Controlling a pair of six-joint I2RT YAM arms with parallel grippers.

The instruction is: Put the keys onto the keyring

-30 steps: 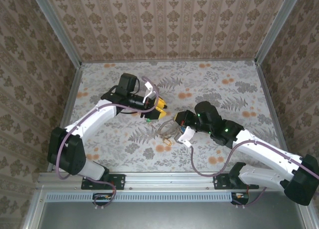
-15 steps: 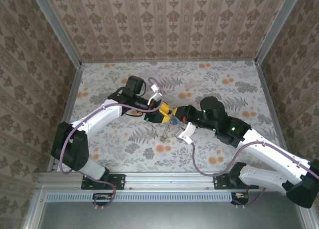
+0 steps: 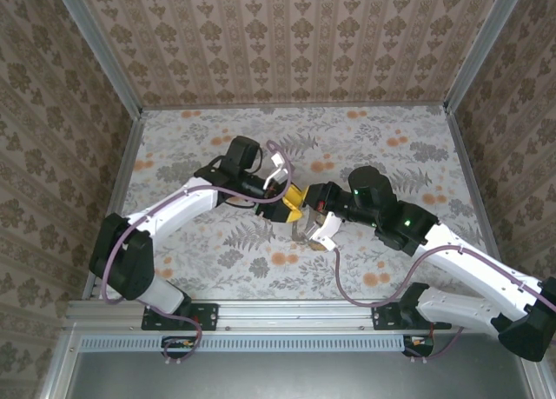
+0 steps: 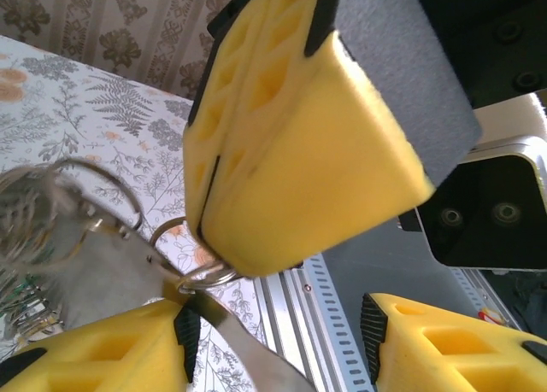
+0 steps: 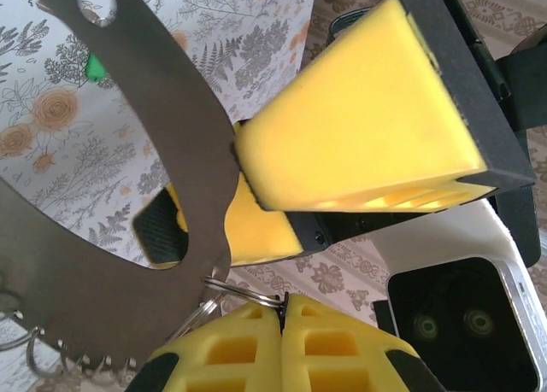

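Note:
My right gripper [image 5: 282, 311] is shut on the keyring [image 5: 244, 291], a thin metal ring pinched between its yellow fingertips. A flat, curved grey metal plate with a hole near its end hangs from that ring, close to the camera. My left gripper [image 4: 273, 341] is open. The plate lies beside its lower left finger [image 4: 94, 353], and the ring [image 4: 201, 277] sits just above. In the top view the left gripper [image 3: 294, 204] and the right gripper [image 3: 307, 220] meet at the table's middle. A green key [image 5: 96, 65] lies on the table beyond.
The floral table [image 3: 391, 147] is walled by patterned panels [image 3: 287, 43] at the back and sides. An aluminium rail [image 3: 287, 316] runs along the near edge with both arm bases. More wire loops [image 4: 94, 196] dangle with the keyring.
My left gripper has swung right and back to meet the right gripper. The right gripper has risen slightly toward it with the keyring still pinched.

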